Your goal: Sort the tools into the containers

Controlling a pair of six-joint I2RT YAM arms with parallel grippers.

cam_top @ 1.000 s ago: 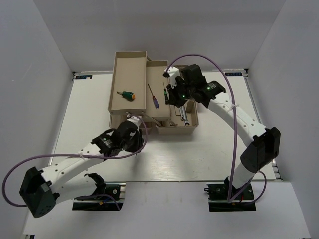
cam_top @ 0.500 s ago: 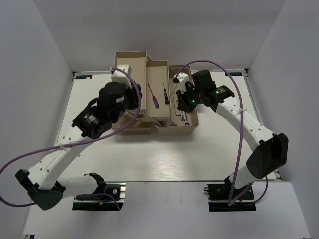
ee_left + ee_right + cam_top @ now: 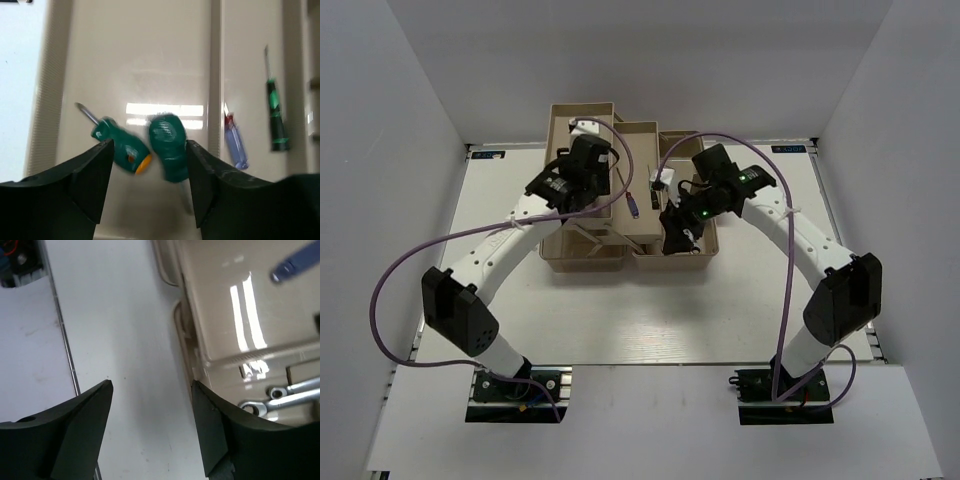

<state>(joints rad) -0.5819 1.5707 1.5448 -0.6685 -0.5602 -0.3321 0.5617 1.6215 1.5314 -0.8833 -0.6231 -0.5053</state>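
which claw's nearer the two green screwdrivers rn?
Left. The left claw hangs directly over the green screwdrivers; the right claw is off to the side, by the wrenches.

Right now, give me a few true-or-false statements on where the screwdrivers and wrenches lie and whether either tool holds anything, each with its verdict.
1. Both green screwdrivers lie in one tray. True.
2. The left tool grips a green screwdriver. False: its jaws stand open and grip nothing.
3. The two thin screwdrivers lie in the neighbouring tray. True.
4. The wrenches share a tray with the thin screwdrivers. False: they lie in a separate compartment.
5. The right tool holds a wrench. False: it is open and empty.
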